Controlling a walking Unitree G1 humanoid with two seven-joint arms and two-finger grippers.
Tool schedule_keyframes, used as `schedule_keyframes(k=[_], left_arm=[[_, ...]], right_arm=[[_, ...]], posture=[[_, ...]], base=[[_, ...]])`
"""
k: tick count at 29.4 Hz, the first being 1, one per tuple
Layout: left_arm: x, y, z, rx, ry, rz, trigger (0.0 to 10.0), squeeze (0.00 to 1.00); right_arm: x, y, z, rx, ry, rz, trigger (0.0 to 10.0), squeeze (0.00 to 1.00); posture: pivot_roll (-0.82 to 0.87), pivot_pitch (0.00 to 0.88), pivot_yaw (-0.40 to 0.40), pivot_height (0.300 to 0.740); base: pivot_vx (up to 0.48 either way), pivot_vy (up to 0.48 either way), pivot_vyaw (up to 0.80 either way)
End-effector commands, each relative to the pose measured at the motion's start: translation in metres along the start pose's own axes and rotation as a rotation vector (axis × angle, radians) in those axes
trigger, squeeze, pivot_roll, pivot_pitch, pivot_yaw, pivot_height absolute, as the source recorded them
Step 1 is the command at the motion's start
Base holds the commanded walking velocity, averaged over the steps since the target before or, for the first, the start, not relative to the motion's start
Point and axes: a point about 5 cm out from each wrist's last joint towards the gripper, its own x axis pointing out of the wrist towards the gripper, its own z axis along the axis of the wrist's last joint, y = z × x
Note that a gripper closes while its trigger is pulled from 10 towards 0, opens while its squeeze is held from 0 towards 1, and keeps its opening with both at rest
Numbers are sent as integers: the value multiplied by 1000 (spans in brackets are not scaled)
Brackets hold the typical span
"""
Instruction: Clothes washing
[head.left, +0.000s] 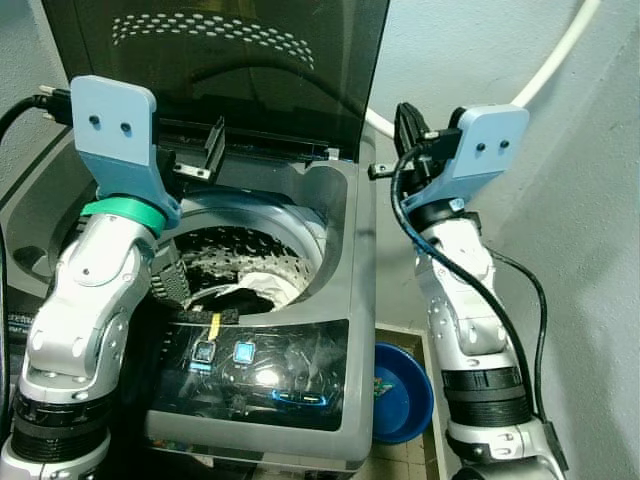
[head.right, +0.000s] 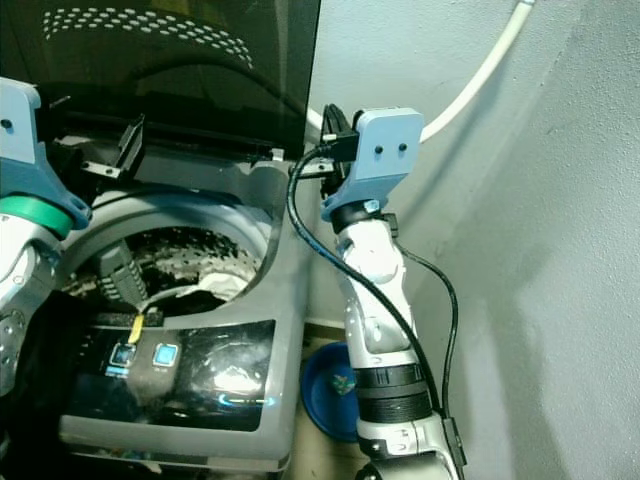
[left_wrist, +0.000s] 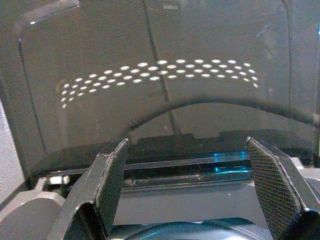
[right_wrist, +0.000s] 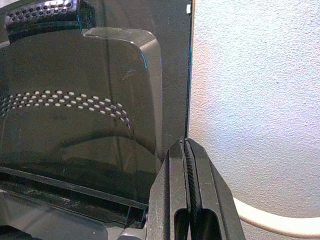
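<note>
Washer (head.left: 330, 200) stands directly before the robot, lid (head.left: 250, 60) raised upright at the back. Control panel (head.left: 260, 365) at the near edge is lit, two blue buttons glowing. Behind it the drum (head.left: 270, 250) lies exposed, holding dark and white clothes (head.left: 262, 285) at the bottom.

Left gripper (left_wrist: 200, 185) is raised over the drum's rear, fingers spread wide apart and holding nothing. Ahead of its fingertips (left_wrist: 112, 170) sits the lid hinge strip, and past that the dark lid face, which bears an arc of white dots.

Right gripper (right_wrist: 189, 165) is raised beside the washer's rear right corner, fingers pressed together with nothing between them. Its tips lie close to the lid's right edge; whether they touch it cannot be told. Beyond it is the pale wall (right_wrist: 255, 100), with a white hose (head.left: 560, 55) running across.

Below the right arm, a blue basin (head.left: 405, 390) sits on the floor beside the washer.
</note>
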Motion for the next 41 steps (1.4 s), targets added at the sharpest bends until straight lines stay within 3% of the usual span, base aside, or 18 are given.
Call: schedule_keyframes(k=[1,20,41], left_arm=[[0,-4,1,5,-2,-8,10000,0],[1,-6,-1,-3,-2,7,10000,0],[0,-8,-1,-8,-4,10,10000,0]], right_arm=[[-3,-3,-6,0,16,-25,10000,0],[-4,-1,-13,4,40,-30,10000,0],[-6,2,-18,-7,54,-11,10000,0]], posture=[[208,23,-14,740],[209,20,-15,740],[206,24,-12,740]], base=[[0,0,0],[0,0,0],[-366,0,0]])
